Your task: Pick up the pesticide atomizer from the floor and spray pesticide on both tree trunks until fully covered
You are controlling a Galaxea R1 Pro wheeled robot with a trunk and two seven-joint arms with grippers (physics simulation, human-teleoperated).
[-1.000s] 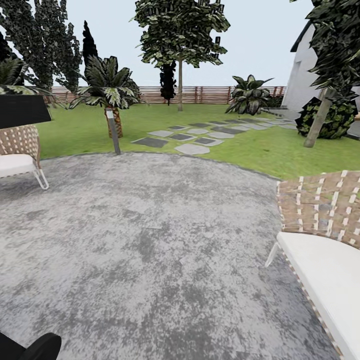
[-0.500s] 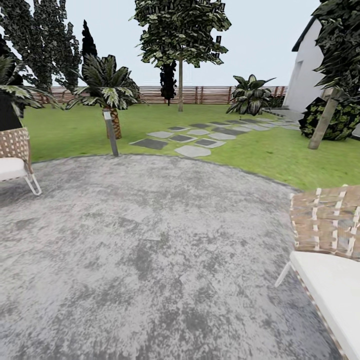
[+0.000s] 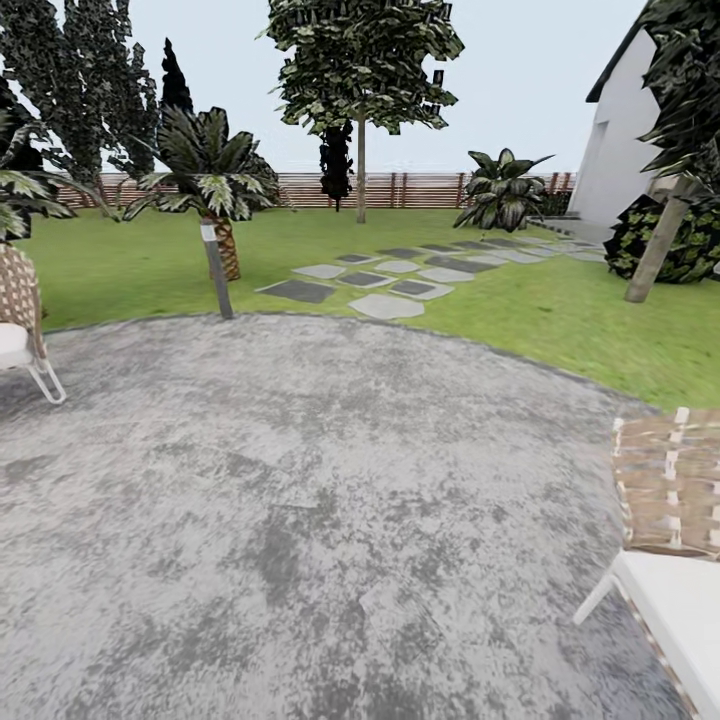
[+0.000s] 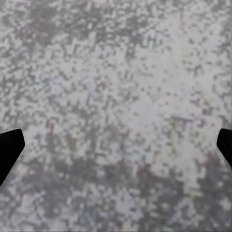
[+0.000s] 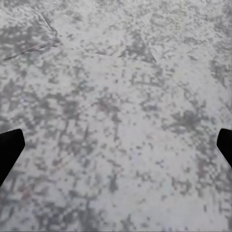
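Observation:
The pesticide atomizer is out of view. Across the green lawn, one tall tree stands near the wooden fence, its pale trunk bare. A second tree's leaning pale trunk rises at the right edge, by the house. My left gripper hangs open over speckled concrete, its dark fingertips at the picture's sides. My right gripper is open over the same concrete, holding nothing.
A round speckled concrete patio lies before me. Woven chairs stand at its left and right. A short palm and a lamp post sit at the lawn's edge. Grey stepping stones cross the grass toward a white house.
The whole view has moved forward over the patio. Both chairs have slid outward toward the picture's edges, and the dark shape at the lower left has left the frame.

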